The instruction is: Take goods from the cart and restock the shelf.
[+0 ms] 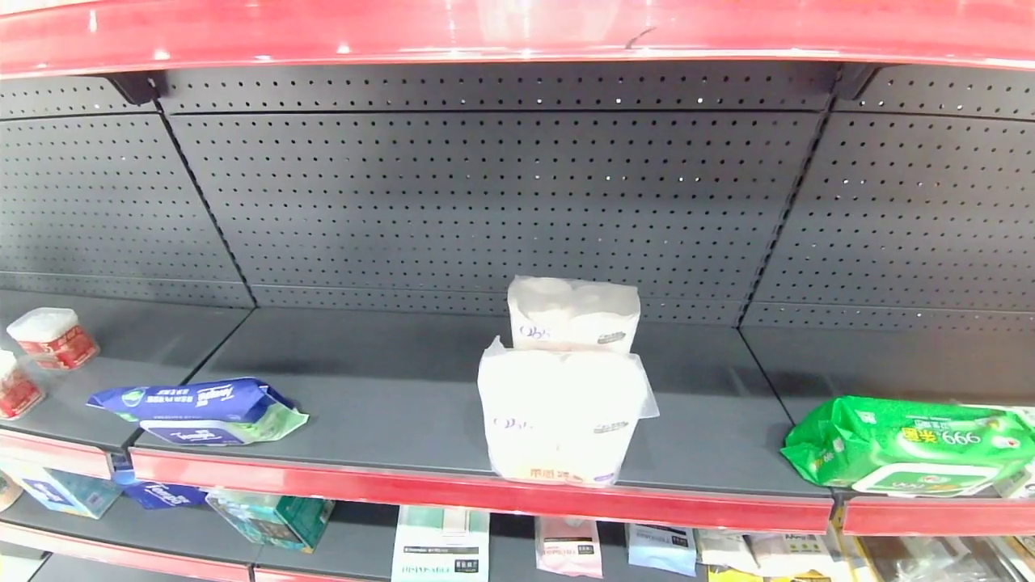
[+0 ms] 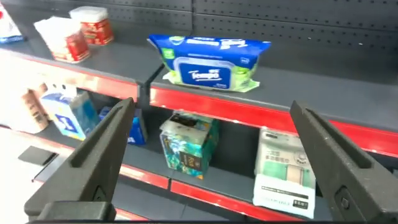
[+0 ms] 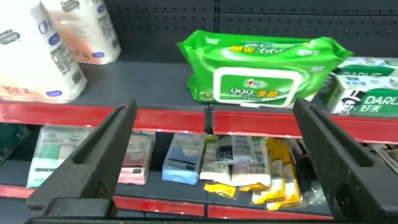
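Note:
Two white tissue-roll packs stand on the grey shelf (image 1: 388, 404), one at the front edge (image 1: 560, 416) and one behind it (image 1: 573, 313); both also show in the right wrist view (image 3: 34, 59) (image 3: 87, 31). A blue wipes pack (image 1: 198, 408) (image 2: 209, 61) lies on the shelf's left part. A green wipes pack (image 1: 910, 444) (image 3: 264, 65) lies on the right part. My left gripper (image 2: 217, 168) hangs open in front of the shelf below the blue pack, holding nothing. My right gripper (image 3: 214, 165) is open and holds nothing, in front of the shelf below the green pack.
Red-and-white tubs (image 1: 52, 337) (image 2: 92, 25) sit at the shelf's far left. A red price rail (image 1: 477, 489) edges the shelf. The lower shelf holds a teal box (image 2: 188, 143), white packs (image 2: 283, 174), a blue box (image 2: 71, 115) and small packets (image 3: 239, 162). A boxed item (image 3: 367, 93) lies beside the green pack.

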